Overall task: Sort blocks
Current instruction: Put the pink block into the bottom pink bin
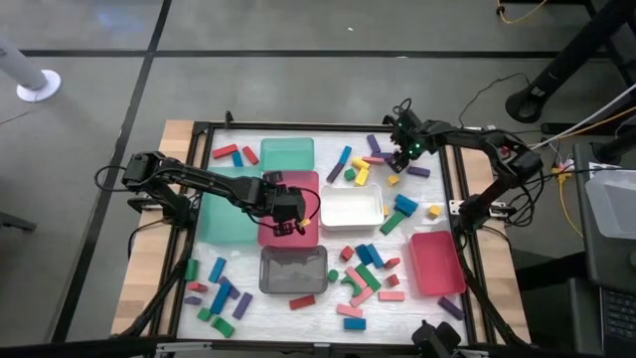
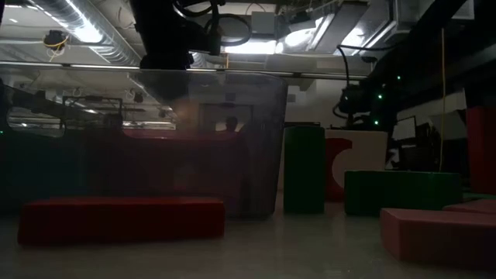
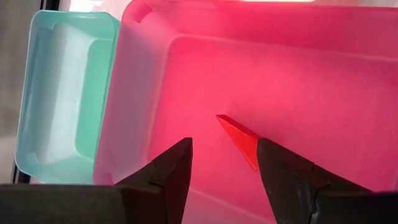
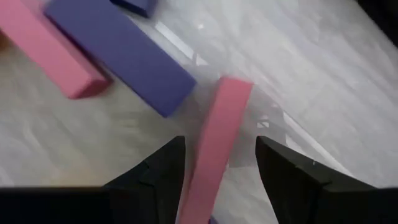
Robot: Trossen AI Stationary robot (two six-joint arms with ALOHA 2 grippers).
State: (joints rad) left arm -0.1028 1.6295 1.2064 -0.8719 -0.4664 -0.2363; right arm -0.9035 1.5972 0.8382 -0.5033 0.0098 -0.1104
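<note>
My left gripper [image 3: 225,144] hangs open over the pink tray [image 3: 298,74], which in the high view [image 1: 303,185] lies mid-table. A small yellow block [image 3: 239,138] shows against the tray's floor, right by one finger. My right gripper [image 1: 402,151] is at the far right of the table, pointing steeply down among loose blocks. In the right wrist view it [image 4: 221,144] is open, one finger on each side of a pink bar [image 4: 217,134] that lies flat on the table. A purple bar [image 4: 124,53] and another pink bar [image 4: 50,50] lie just beyond. My left gripper has one finger [image 3: 280,168] close against the yellow block's near end [image 3: 249,152]; I cannot tell whether they touch. The other finger is clear of it.
Teal trays [image 1: 288,154] [image 1: 224,224], a white tray [image 1: 350,207], a grey tray [image 1: 293,268] and a red tray [image 1: 437,264] surround the pink one. Loose blocks lie scattered at the near left [image 1: 214,298], near centre [image 1: 363,278] and far right [image 1: 383,169].
</note>
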